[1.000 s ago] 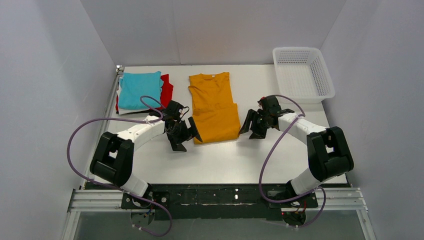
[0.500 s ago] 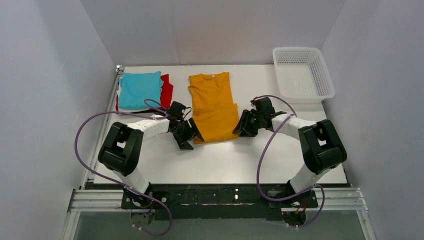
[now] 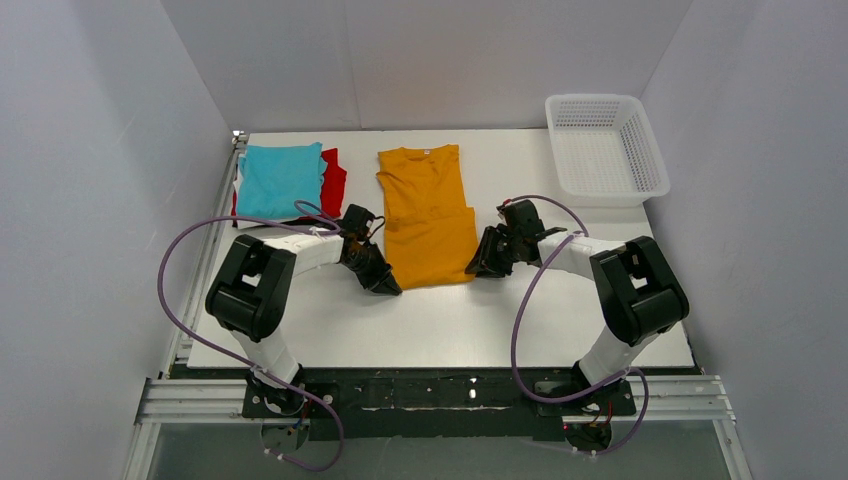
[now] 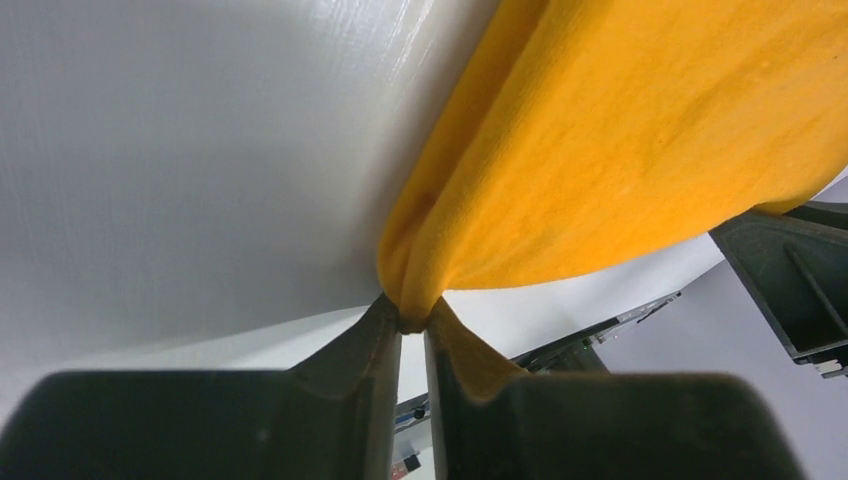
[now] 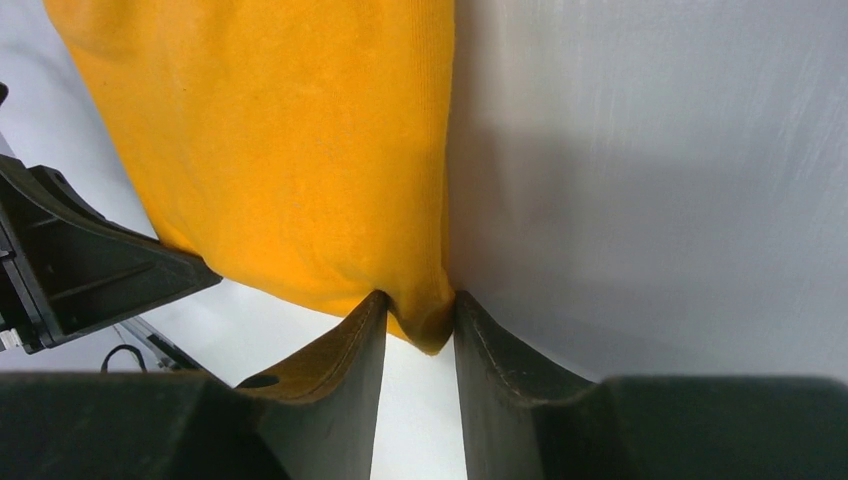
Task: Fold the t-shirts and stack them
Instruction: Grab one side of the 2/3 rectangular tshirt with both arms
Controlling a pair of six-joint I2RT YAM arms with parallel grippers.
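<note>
Left wrist shows your left gripper (image 4: 405, 322) clamped on the orange shirt's (image 3: 428, 215) near corner; your right gripper (image 5: 420, 318) is closing on the other corner. From the top view, both corners are hidden under the wrists, with the shirt lying flat mid-table (image 3: 450, 325).

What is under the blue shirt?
A red shirt peeks out from under the turquoise shirt, and a white edge shows on the left. The rest underneath is covered.
</note>
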